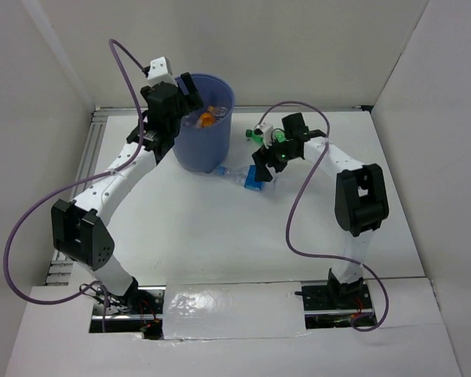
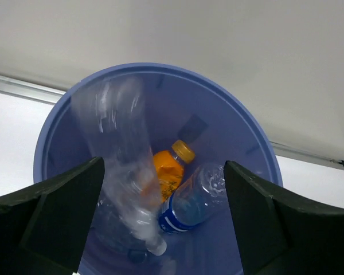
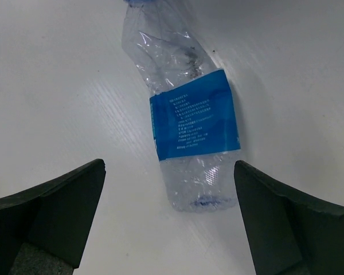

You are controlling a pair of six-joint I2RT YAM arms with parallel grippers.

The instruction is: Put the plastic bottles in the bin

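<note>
The blue bin (image 1: 208, 133) stands at the back centre. My left gripper (image 1: 190, 93) hangs open and empty over its left rim. In the left wrist view (image 2: 163, 169) the bin's wall (image 2: 241, 137) surrounds an orange bottle (image 2: 171, 169), a clear blue-labelled bottle (image 2: 192, 200), and a blurred plain clear bottle (image 2: 123, 154), cap down. My right gripper (image 1: 262, 167) is open just above a clear bottle with a blue label (image 1: 251, 184) lying right of the bin. In the right wrist view this bottle (image 3: 192, 120) lies between the open fingers of the gripper (image 3: 169, 166), untouched. Something green (image 1: 257, 135) shows behind the right arm.
White walls close in the table on the left, back and right. A metal rail (image 1: 93, 149) runs along the left edge. Purple cables (image 1: 298, 204) loop from both arms. A shiny sheet (image 1: 235, 306) covers the near edge between the arm bases.
</note>
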